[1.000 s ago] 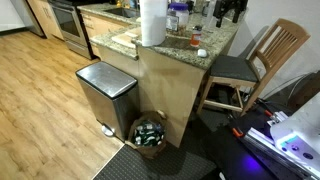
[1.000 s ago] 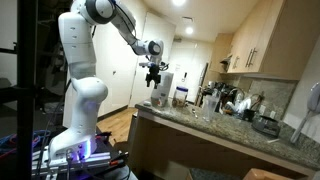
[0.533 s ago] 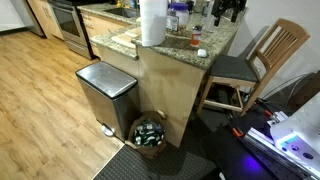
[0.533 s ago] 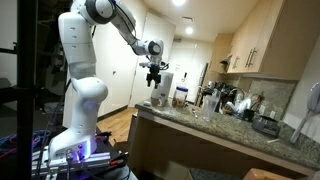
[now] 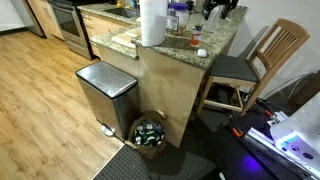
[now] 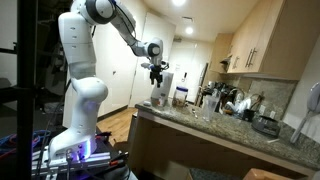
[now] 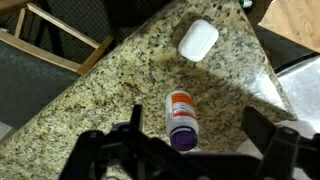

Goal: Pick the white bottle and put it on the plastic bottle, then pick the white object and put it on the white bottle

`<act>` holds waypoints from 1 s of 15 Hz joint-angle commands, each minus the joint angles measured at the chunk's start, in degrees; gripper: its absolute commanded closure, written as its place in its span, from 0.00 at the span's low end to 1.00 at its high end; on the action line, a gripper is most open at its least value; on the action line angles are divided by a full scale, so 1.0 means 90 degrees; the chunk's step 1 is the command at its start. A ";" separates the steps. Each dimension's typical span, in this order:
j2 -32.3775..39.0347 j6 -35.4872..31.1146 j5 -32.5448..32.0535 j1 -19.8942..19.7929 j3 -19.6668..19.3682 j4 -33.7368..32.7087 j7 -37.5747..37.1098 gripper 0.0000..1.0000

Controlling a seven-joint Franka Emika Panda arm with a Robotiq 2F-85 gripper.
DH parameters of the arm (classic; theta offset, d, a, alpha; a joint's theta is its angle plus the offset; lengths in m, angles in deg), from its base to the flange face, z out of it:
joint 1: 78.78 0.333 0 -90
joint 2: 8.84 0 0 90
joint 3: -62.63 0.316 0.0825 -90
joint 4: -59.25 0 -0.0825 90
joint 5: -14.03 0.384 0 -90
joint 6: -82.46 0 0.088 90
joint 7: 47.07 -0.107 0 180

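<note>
The claw hung well above the bench, released and empty, with its fingers spread as wide as they go. Holding off at that height probably served to keep the whole working patch in the wrist view before any descent. It touched nothing.

Straight below the claw, within the span of the fingers and rather nearer one of them, stood the white bottle. It stood upright on the granite, orange label in view and purple cap on top. Its length ran upward below the gap between the two fingers, so a straight drop would likely have let them close on its round flanks. That seemed to be the reason for the claw's alignment. Since the bottle was already upright, it would not have to be turned before it could rest on another bottle.

Ahead of the claw, beyond the bottle and clearly apart from it, sat the white object, a small rounded piece close to the bench edge. It belonged to the later step and looked untouched.

The plastic bottle lay outside the wrist view. In an exterior view several containers stood beside a paper towel roll, off to one side of the claw. At that size I could not tell which of them was the plastic bottle.
</note>
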 commanded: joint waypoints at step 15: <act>0.0002 -0.0635 -0.0034 -0.0005 0.0036 0.0049 -0.1030 0.00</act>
